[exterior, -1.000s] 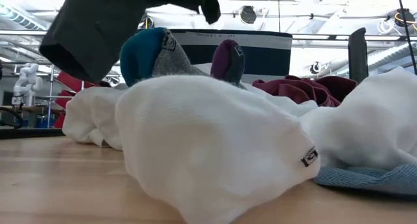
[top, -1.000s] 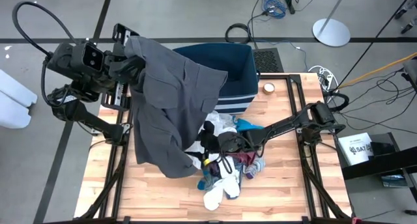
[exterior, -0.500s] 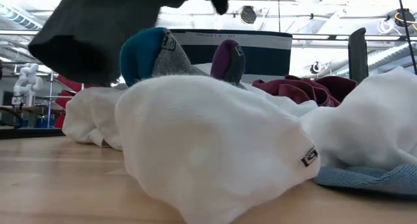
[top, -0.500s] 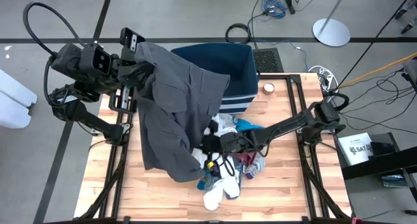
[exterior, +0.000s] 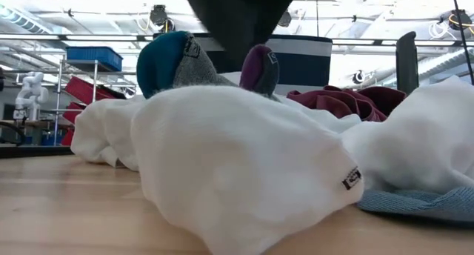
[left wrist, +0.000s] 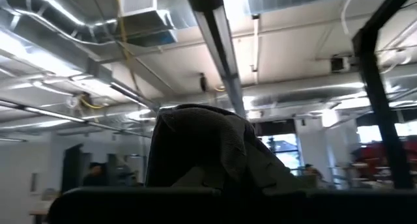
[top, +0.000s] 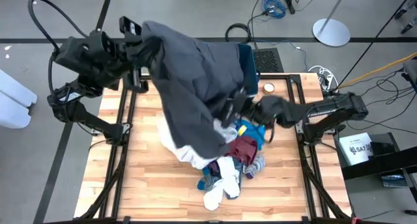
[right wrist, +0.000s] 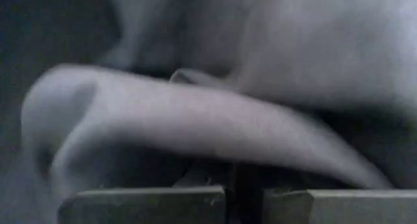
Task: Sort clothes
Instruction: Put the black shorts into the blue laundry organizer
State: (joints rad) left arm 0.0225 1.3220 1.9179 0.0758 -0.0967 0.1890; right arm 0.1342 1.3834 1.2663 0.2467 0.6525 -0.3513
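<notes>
Your left gripper (top: 133, 45) is clamped on the top of the dark grey garment (top: 195, 81), holding it up so it drapes over the navy bin (top: 246, 61). Your right gripper (top: 238, 107) is pinched shut on its lower edge, right above the pile of clothes (top: 228, 165) on the table (top: 130, 185).

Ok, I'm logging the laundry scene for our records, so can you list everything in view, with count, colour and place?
large dark grey fabric garment: one, dark grey, lifted over the table's far middle, draped across the bin
navy fabric bin with white stripes: one, navy, far edge of table, mostly covered from above
maroon garment: one, maroon, in the pile at table centre
bright blue piece: one, blue, pile beside the maroon
white socks: a few, white, pile's near end
wooden table: one, light wood
left gripper: shut on the grey garment, far left
right gripper: shut on the grey garment's right edge, above the pile
</notes>
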